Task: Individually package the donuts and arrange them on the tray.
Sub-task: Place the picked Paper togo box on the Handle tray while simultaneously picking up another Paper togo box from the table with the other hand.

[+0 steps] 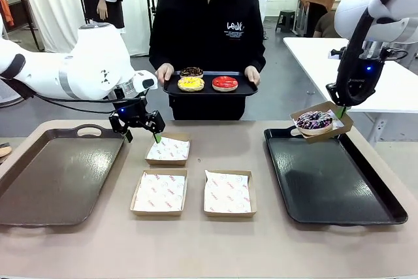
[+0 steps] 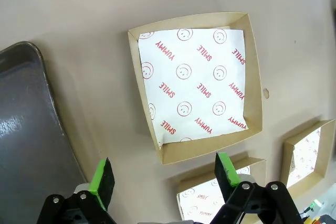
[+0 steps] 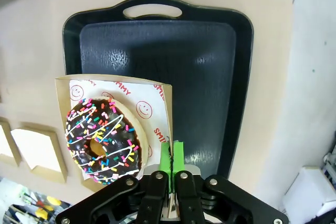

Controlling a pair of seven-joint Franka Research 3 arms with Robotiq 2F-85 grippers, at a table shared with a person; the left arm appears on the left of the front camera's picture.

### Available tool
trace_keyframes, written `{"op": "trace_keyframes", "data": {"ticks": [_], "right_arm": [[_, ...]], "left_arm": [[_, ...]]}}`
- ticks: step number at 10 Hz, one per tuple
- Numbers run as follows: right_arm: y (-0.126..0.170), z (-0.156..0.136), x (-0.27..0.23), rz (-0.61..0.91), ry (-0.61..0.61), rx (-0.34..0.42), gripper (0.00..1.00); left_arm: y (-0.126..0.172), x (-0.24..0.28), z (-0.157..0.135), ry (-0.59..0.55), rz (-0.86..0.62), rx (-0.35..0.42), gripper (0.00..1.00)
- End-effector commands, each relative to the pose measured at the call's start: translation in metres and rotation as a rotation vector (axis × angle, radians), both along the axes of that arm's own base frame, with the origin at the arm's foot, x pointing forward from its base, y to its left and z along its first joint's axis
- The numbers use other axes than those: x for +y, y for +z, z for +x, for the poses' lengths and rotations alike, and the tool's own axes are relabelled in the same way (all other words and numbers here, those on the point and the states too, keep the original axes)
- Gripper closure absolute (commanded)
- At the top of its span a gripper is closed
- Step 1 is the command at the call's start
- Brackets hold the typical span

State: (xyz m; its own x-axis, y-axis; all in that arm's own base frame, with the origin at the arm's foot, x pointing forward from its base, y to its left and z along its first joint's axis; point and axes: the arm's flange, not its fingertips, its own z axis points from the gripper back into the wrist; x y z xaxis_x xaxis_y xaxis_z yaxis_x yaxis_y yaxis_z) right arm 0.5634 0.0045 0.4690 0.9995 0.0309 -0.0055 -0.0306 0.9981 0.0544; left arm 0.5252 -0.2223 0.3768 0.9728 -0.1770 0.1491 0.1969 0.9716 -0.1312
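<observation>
Front view. Tan bench (image 1: pixel 209 253) with a person (image 1: pixel 208 17) standing at its far side, holding a small serving tray (image 1: pixel 241 89) in both hands. On it lie the yellow donut (image 1: pixel 191 83), the red donut (image 1: pixel 225 83) and, behind them, the chocolate donut (image 1: pixel 191 71). A brown tray (image 1: pixel 59 174) lies at the bench's left end and a black tray (image 1: pixel 326 187) at its right. Between them sit three empty boxes (image 1: pixel 160 192), each lined with printed paper. The left claw (image 1: pixel 142 136) hangs over the far-left one, fingers spread wide, gripping nothing. The right claw (image 1: pixel 340 112) pinches the rim of a fourth box, the held box (image 1: pixel 343 124), tilted over the black tray's far edge. The sprinkled donut (image 1: pixel 314 120) lies inside it.

Left wrist view. The left claw (image 2: pixel 164 178) stands wide apart above the bench (image 2: pixel 79 24). Beyond it lies an empty box (image 2: pixel 197 85), its paper printed with red words and smiling faces. The brown tray (image 2: pixel 26 129) lies at picture left, and parts of two more boxes show at lower right.

Right wrist view. The right claw (image 3: pixel 171 153) is closed narrowly on one wall of the held box (image 3: pixel 167 109), green pads pressed together on the cardboard. The sprinkled donut (image 3: pixel 102 140), dark with white drizzle and coloured sprinkles, rests on the box's paper. The black tray (image 3: pixel 184 51) lies beneath and beyond the box.
</observation>
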Motion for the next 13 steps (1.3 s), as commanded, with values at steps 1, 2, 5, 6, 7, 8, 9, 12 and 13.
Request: {"op": "trace_keyframes", "data": {"ticks": [1, 2, 5, 6, 7, 8, 9, 12, 13], "right_arm": [[0.003, 0.001, 0.001, 0.0, -0.004, 0.002, 0.99], [0.003, 0.001, 0.001, 0.0, -0.004, 0.002, 0.99], [-0.02, 0.004, -0.004, -0.058, -0.009, -0.05, 0.99], [-0.029, 0.007, -0.007, -0.049, -0.053, -0.057, 0.99], [-0.039, 0.01, -0.011, -0.033, -0.073, -0.044, 0.99], [-0.046, 0.013, -0.015, -0.019, -0.083, -0.035, 0.99], [-0.054, 0.016, -0.018, 0.014, -0.105, -0.023, 0.99], [-0.074, 0.023, -0.019, 0.053, -0.119, 0.006, 0.99], [-0.08, 0.024, -0.018, 0.065, -0.12, 0.013, 0.99]], "left_arm": [[0.002, -0.002, -0.002, 0.021, 0.021, -0.002, 0.0], [0.002, -0.002, -0.002, 0.021, 0.021, -0.002, 0.0], [-0.001, 0.001, 0.012, 0.051, 0.026, 0.005, 0.0], [0.0, -0.001, 0.018, 0.086, 0.014, 0.024, 0.0], [-0.001, -0.001, 0.024, 0.112, 0.01, 0.048, 0.0], [-0.003, -0.003, 0.03, 0.137, 0.02, 0.061, 0.0], [-0.006, -0.006, 0.037, 0.155, 0.024, 0.072, 0.0], [-0.019, -0.012, 0.054, 0.194, 0.04, 0.111, 0.0], [-0.023, -0.013, 0.058, 0.202, 0.048, 0.12, 0.0]]}}
